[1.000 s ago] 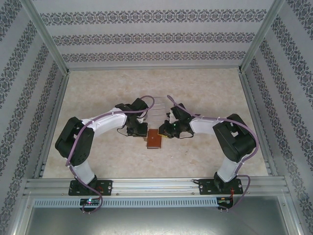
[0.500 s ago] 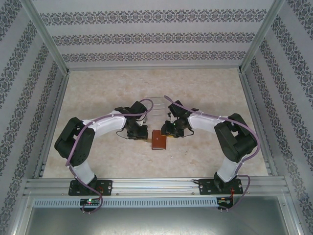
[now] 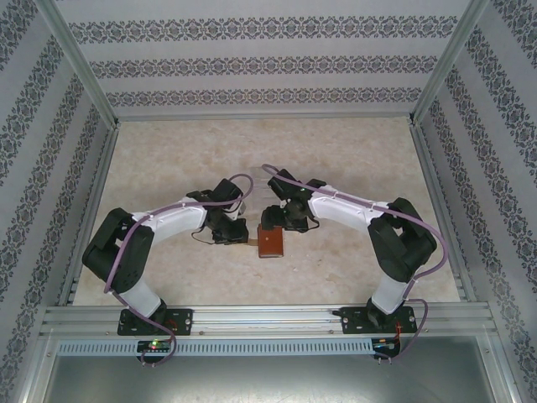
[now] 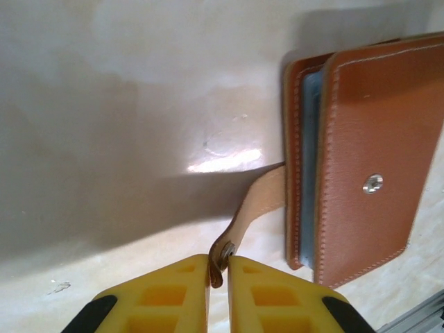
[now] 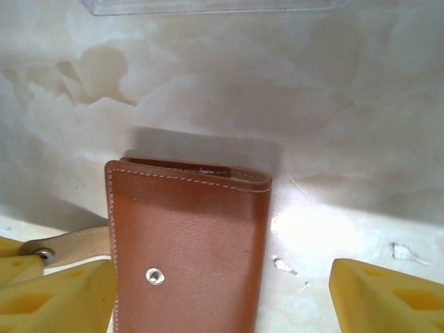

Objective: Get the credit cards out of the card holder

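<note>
The card holder (image 3: 270, 243) is a reddish-brown leather wallet lying folded shut on the table, snap stud up (image 5: 155, 277). Its pale grey-blue inside shows as a thin edge (image 4: 310, 159). My left gripper (image 4: 218, 267) is shut on the end of the strap tab (image 4: 260, 201), just left of the holder (image 4: 368, 159). My right gripper (image 5: 222, 281) is open, low over the holder (image 5: 187, 236), one yellow finger (image 5: 388, 298) to its right and the other at its left edge. The credit cards are hidden inside the folded holder.
A clear plastic stand (image 5: 208, 5) sits on the table just beyond the holder. Both arms meet over the middle of the marble-look table (image 3: 361, 151). Patterned walls enclose the table, and a metal rail (image 3: 268, 317) runs along the near edge.
My right gripper has opened wide and risen slightly over the holder. The left arm has shifted slightly, still pinching the strap tab. The holder has barely moved.
</note>
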